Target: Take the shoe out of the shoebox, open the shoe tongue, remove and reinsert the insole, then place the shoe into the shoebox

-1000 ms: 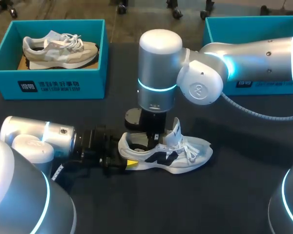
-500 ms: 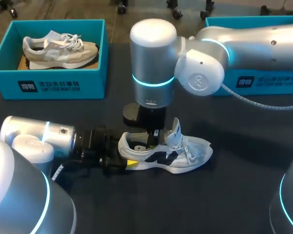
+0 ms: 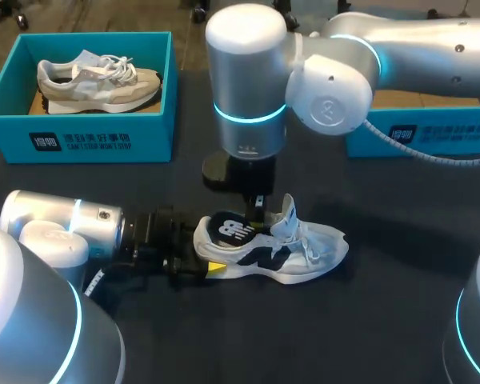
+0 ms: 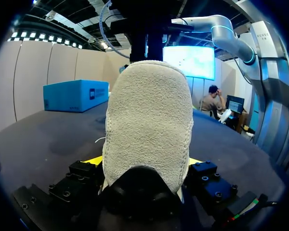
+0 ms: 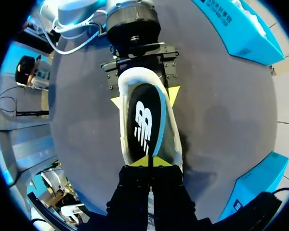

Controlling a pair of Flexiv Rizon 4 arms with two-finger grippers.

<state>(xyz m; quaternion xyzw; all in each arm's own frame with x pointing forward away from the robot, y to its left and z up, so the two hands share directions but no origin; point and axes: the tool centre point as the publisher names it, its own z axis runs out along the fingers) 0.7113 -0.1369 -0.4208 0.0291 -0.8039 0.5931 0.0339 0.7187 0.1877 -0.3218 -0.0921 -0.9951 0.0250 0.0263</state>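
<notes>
The left gripper (image 4: 144, 162) clamps the heel of a white shoe (image 3: 304, 246) standing mid-table (image 3: 384, 320), its fingers pressed against both sides. Over the shoe's opening, the right gripper (image 5: 149, 162) pinches the black insole (image 5: 143, 126), which is tilted up out of the shoe. Behind, at the left, a teal shoebox (image 3: 80, 140) holds a second shoe (image 3: 96, 80).

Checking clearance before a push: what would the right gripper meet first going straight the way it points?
The insole it pinches is already at its tips. Straight on, the right gripper would probably press that into the white shoe, whose heel the left gripper clamps. Depth is unclear.
</notes>
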